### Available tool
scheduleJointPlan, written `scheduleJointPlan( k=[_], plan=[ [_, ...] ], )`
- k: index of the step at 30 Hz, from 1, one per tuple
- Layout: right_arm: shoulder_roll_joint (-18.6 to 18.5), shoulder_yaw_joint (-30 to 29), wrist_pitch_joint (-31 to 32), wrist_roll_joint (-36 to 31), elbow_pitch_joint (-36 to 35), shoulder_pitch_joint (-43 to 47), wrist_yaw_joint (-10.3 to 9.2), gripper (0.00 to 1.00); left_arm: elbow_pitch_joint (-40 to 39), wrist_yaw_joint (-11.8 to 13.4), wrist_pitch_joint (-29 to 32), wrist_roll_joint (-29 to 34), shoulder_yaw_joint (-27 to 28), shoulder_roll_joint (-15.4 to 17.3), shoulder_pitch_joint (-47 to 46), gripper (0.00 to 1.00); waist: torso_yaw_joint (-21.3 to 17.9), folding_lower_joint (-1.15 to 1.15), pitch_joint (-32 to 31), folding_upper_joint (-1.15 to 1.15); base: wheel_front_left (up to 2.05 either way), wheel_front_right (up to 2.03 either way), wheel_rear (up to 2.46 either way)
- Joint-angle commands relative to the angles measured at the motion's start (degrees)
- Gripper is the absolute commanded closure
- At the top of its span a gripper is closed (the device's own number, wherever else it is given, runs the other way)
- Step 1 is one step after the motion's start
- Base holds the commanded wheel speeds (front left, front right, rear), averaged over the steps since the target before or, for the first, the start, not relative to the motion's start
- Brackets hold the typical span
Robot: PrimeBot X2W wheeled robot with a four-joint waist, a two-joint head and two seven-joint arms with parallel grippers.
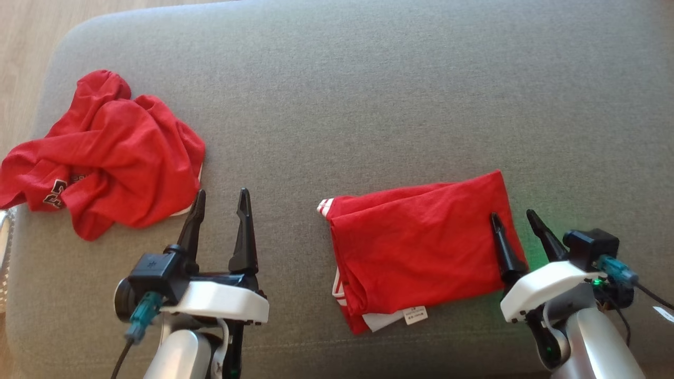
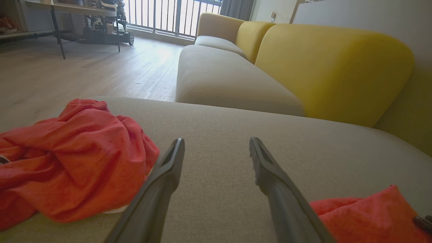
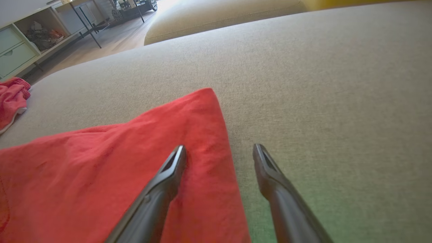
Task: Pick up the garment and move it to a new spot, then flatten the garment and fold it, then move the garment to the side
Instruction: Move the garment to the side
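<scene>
A folded red garment (image 1: 421, 247) with white trim and a white label lies flat on the grey cushion (image 1: 368, 105), right of centre. My right gripper (image 1: 512, 213) stands open over its right edge, one finger above the cloth (image 3: 189, 135), the other above bare cushion; nothing is held. A second red garment (image 1: 105, 158) lies crumpled at the cushion's left end. My left gripper (image 1: 221, 192) is open just right of that heap (image 2: 74, 158), with only cushion between its fingers (image 2: 216, 140).
The cushion's left edge drops to a wood floor (image 1: 21, 63). A yellow sofa back (image 2: 330, 67) and a second beige seat (image 2: 229, 81) lie beyond the cushion. A shelf unit (image 3: 20, 44) and a table (image 2: 67, 10) stand farther off.
</scene>
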Motion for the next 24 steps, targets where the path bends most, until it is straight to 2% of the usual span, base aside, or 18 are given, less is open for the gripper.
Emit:
scheduleJointPlan(
  k=[1, 13, 14, 15, 16, 24],
  plan=[
    [-0.05, 1.46, 0.09, 0.23, -1.16, -1.93, -0.01, 0.0, -2.16, -0.11, -0.45, -0.08, 2.0, 0.06, -2.37, 0.0, 0.2, 0.0, 0.18, 0.0, 0.0, 0.0, 0.0],
    [-0.05, 3.7, 2.18, 3.56, 5.81, -4.76, -0.01, 0.0, -2.26, -0.58, -0.45, 0.02, 3.41, 0.06, -3.01, 0.0, 0.92, 0.0, 0.74, 0.0, 0.0, 0.0, 0.0],
    [-0.05, 3.91, 2.35, 3.83, 6.25, -4.87, -0.01, 0.13, -2.24, -0.63, -0.45, 0.07, 3.53, 0.06, -3.04, 0.0, 0.89, 0.0, 0.67, 0.0, 0.0, 0.0, 0.0],
    [-0.05, 4.04, 2.41, 3.92, 6.63, -4.99, -0.01, 0.8, -2.22, -0.65, -0.45, 0.12, 3.62, 0.06, -3.05, 0.0, 0.83, 0.0, 0.58, 0.0, 0.0, 0.0, 0.0],
    [-0.05, 4.15, 2.41, 3.83, 6.94, -5.1, -0.01, 1.0, -2.21, -0.67, -0.45, 0.17, 3.67, 0.06, -3.04, 0.0, 0.76, 0.0, 0.5, 0.0, 0.0, 0.0, 0.0],
    [-0.13, 4.37, -0.01, 1.78, 7.28, -6.37, -0.01, 1.0, -2.18, -0.95, -0.45, 0.95, 3.54, 0.06, -2.88, 0.0, -0.27, 0.0, -0.39, 0.0, 0.0, 0.0, 0.0]
  ],
)
